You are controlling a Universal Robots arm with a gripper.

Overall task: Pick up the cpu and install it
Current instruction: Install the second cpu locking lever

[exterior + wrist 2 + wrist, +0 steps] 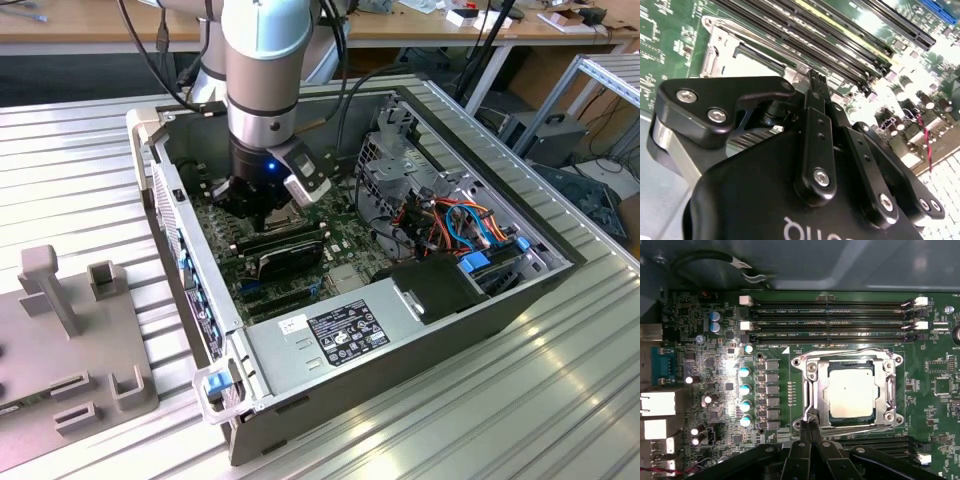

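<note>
The ribbed metal worktop point(90, 150) is carrying an open computer case point(420, 330), which is lying on its side near the worktop's middle, with a grey fixture plate point(60, 350) sitting towards the edge at the exterior view's left. The robot arm point(265, 70) is reaching down into the case, over the end of the green motherboard point(700, 325) nearest the case's far wall. A black oblong card point(285, 250) is standing on the board just beside the arm's lower end. In the first wrist view, four long memory slots point(830, 320) are running along one side of the socket point(807, 390), whose metal frame is lying around the cpu point(850, 390). The cpu is sitting flat inside that socket, silver top up. The gripper point(810, 422) is hovering at the socket frame's edge, with its thin black fingers point(816, 87) pressed together and nothing between them, apart from the cpu.
</note>
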